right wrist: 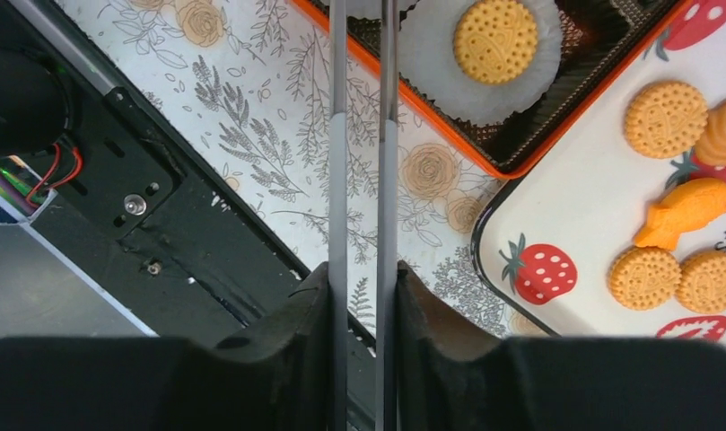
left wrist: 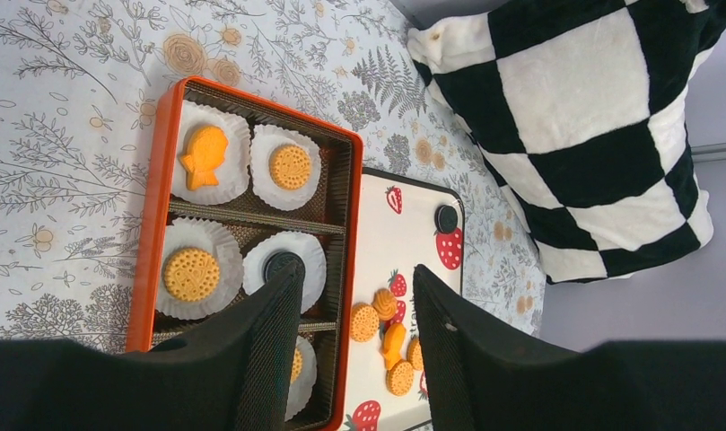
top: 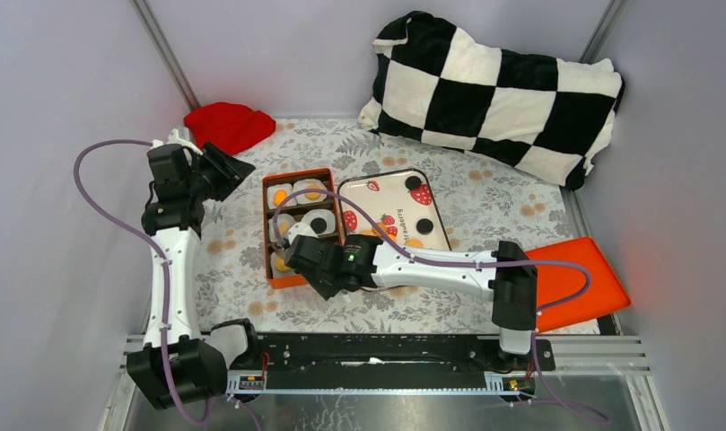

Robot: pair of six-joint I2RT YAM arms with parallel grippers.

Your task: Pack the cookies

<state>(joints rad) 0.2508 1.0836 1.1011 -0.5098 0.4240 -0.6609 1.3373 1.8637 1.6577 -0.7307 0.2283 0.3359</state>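
Top view: right arm is reaching across the floral tabletop [top: 485, 193], right pincer [top: 292, 235] hanging over the orange box [top: 298, 171] and covering part of it. Cookies [top: 310, 192] are sitting in the box; more, two of them black, are lying on the strawberry tray [top: 386, 193] just beside it. Left pincer [top: 223, 171] is sitting left of the box. Checkered pillow [top: 498, 90] and red cloth [top: 229, 126] are lying at the back, orange board [top: 579, 278] at the right.

Left wrist view: left pincer [left wrist: 350, 350] is standing apart, empty, its fingers [left wrist: 269, 350] blocking the box's near row. Five cookies [left wrist: 191, 274] are showing in white paper cups [left wrist: 233, 135], one partly hidden; a loose pile is lying on the tray [left wrist: 404, 242].

Right wrist view: right pincer [right wrist: 363, 13] fingers are running nearly together, thin gap, tips cut off at the top; cannot tell whether anything is clamped. One cookie [right wrist: 495, 40] is sitting in a cup, five more lying on the tray [right wrist: 574, 197]. Black rail [right wrist: 117, 180] is crossing at left.
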